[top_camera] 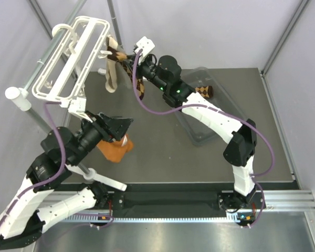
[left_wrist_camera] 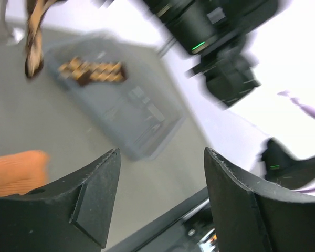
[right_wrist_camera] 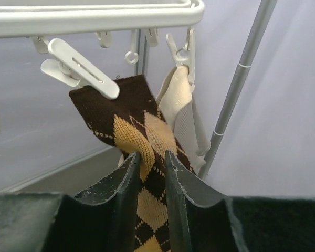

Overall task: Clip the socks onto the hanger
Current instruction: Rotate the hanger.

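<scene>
Hanging from the hanger above the dark grey table (top_camera: 163,152), near its left side: a plain orange sock (top_camera: 115,149) (partly hidden from above). To the right, a clear plastic bin (left_wrist_camera: 147,131), lying flat on the table. At the back, a cream sock (right_wrist_camera: 182,113) hanging upright, just beside a grey metal pole (right_wrist_camera: 236,89).

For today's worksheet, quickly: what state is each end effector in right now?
Left end effector: open, holding nothing.
Right end effector: closed on an argyle sock.

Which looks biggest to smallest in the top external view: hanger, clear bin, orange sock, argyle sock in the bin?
1. White hanger and clear bin: similar, and the raised hanger is nearer the camera, so unranked.
2. Orange sock.
3. Smallest: argyle sock in the bin.
</scene>
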